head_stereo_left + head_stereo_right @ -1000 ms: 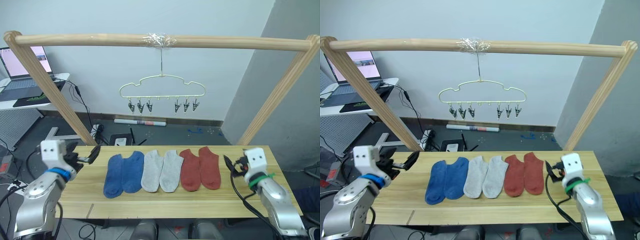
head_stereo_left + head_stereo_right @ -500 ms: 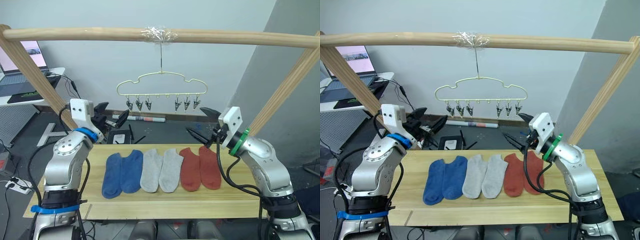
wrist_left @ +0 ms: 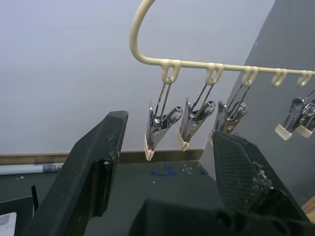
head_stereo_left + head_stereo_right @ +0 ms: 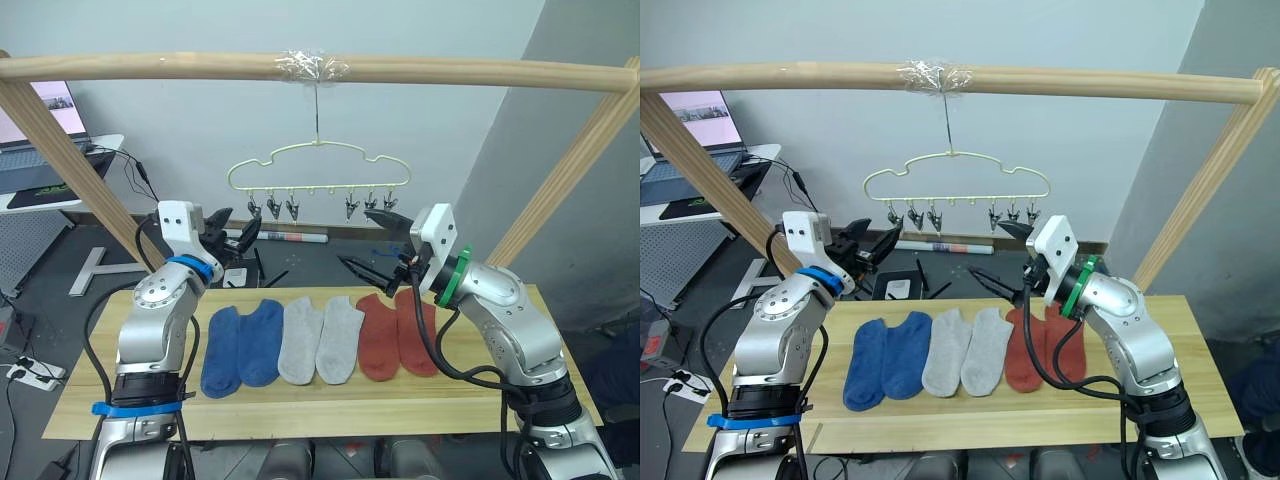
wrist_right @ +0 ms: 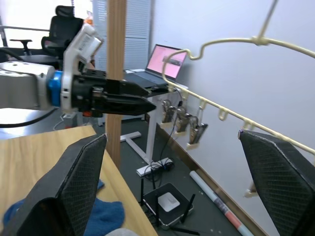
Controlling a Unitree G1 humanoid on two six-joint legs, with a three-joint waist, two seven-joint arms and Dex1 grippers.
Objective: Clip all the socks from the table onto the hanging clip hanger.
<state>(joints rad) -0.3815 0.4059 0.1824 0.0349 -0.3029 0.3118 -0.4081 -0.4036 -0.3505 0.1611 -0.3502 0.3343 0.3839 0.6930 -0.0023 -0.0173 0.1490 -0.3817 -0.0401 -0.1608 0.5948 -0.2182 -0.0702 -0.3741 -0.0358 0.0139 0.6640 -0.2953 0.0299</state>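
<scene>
a white wall (image 4: 180, 120) stands behind, with a grey wall (image 4: 590, 170) to the right. the floor (image 4: 60, 290) is dark grey. a wooden pole frame (image 4: 180, 67) spans the scene. a laptop (image 4: 700, 115) sits on a white side table (image 4: 750, 153) at left; cables (image 4: 790, 180) trail down.

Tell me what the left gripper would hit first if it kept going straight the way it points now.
Probably the nearest clip at the end of the clip hanger: the left gripper is open and aimed at it, though how far off it hangs is unclear.
</scene>
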